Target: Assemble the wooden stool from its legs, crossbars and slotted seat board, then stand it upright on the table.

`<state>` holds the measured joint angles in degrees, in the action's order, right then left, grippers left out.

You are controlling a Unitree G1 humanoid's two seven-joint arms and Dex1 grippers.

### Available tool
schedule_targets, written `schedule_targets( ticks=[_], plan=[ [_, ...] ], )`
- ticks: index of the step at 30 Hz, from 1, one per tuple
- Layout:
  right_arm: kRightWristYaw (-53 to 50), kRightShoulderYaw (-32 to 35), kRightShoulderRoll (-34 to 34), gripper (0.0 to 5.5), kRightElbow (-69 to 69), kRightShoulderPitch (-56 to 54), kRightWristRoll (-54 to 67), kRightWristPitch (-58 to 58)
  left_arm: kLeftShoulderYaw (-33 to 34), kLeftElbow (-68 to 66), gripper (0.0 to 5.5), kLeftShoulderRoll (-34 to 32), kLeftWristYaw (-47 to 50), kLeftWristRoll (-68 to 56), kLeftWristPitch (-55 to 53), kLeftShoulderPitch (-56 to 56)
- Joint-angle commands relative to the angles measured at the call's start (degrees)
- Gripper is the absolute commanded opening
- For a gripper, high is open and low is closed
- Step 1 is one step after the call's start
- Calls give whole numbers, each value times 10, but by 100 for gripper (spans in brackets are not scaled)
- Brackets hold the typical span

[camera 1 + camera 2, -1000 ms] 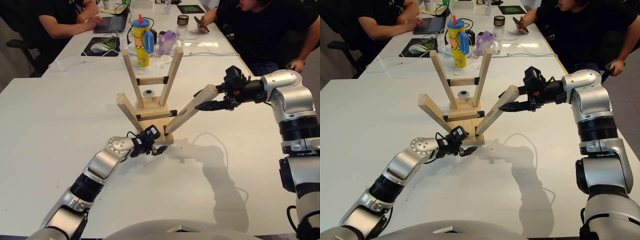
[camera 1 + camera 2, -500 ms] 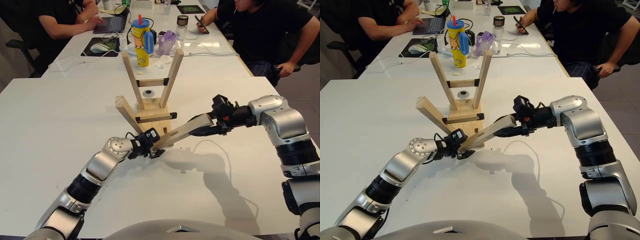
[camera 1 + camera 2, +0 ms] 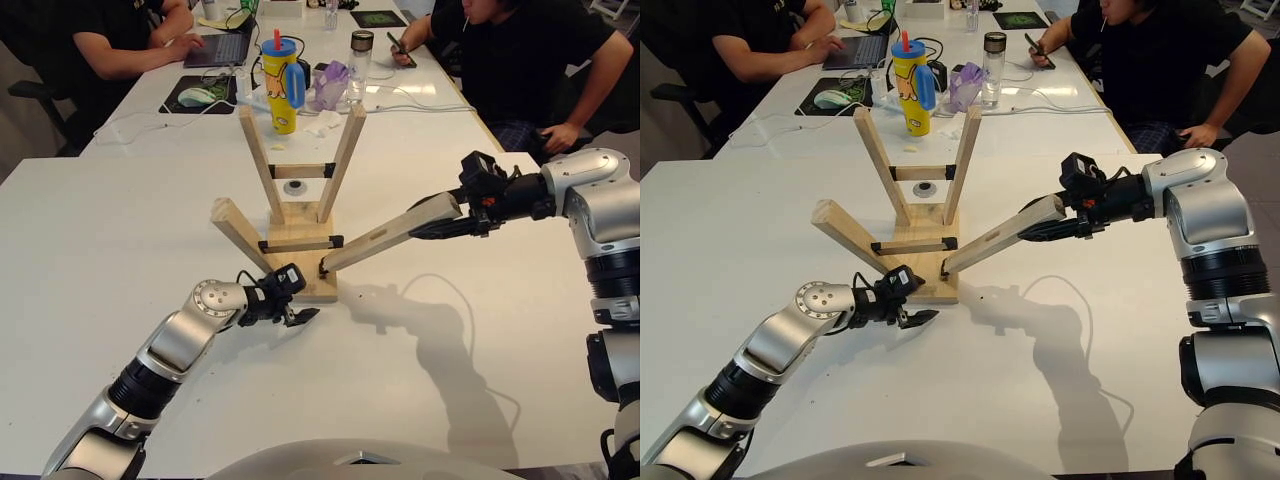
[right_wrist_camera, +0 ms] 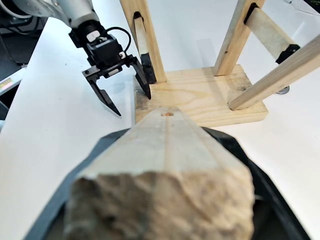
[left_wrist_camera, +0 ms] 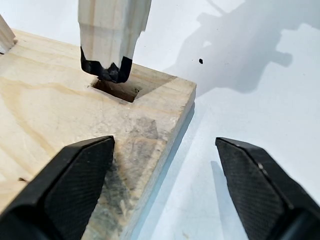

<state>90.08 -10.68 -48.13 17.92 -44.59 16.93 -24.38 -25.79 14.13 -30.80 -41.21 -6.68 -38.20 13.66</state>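
Observation:
The slotted seat board (image 3: pixel 310 288) lies flat on the white table. Three legs stand up out of it; one crossbar joins the far two, and another sticks out of the near left leg with its other end free. My right gripper (image 3: pixel 455 215) is shut on the outer end of a fourth leg (image 3: pixel 390 235), which slants down to the left. Its black-capped tip (image 5: pixel 112 30) hovers just over an empty slot (image 5: pixel 115 90) at the board's near right corner. My left gripper (image 3: pixel 298 314) is open at that same corner, one finger (image 5: pixel 75 175) over the board and the other over the table. It holds nothing.
The shadow of a thin cable (image 3: pixel 440 300) loops on the table right of the board. Beyond the stool are a small round part (image 3: pixel 293 187), a yellow cup (image 3: pixel 283 85), a bottle (image 3: pixel 362 60) and a laptop (image 3: pixel 222 45). People sit at the far table.
The right gripper dipped the leg low toward the table, then raised its held end up and to the right. The leg's tip came away from the left gripper to the corner slot.

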Motion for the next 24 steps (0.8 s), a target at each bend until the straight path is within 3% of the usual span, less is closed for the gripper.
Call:
schedule_targets(
  ticks=[1, 9, 24],
  plan=[
    [17, -27, -2, 204, 31, -53, -33, 23, -26, -36, 375, -8, -7, 6, -44, -42],
    [24, -97, -5, 204, 42, -103, -22, 17, -26, -43, 375, 19, 15, 8, -44, -44],
    [17, -134, -13, 204, -51, -107, -41, -36, -26, -53, 375, 38, 32, 9, -39, -49]
  ],
)
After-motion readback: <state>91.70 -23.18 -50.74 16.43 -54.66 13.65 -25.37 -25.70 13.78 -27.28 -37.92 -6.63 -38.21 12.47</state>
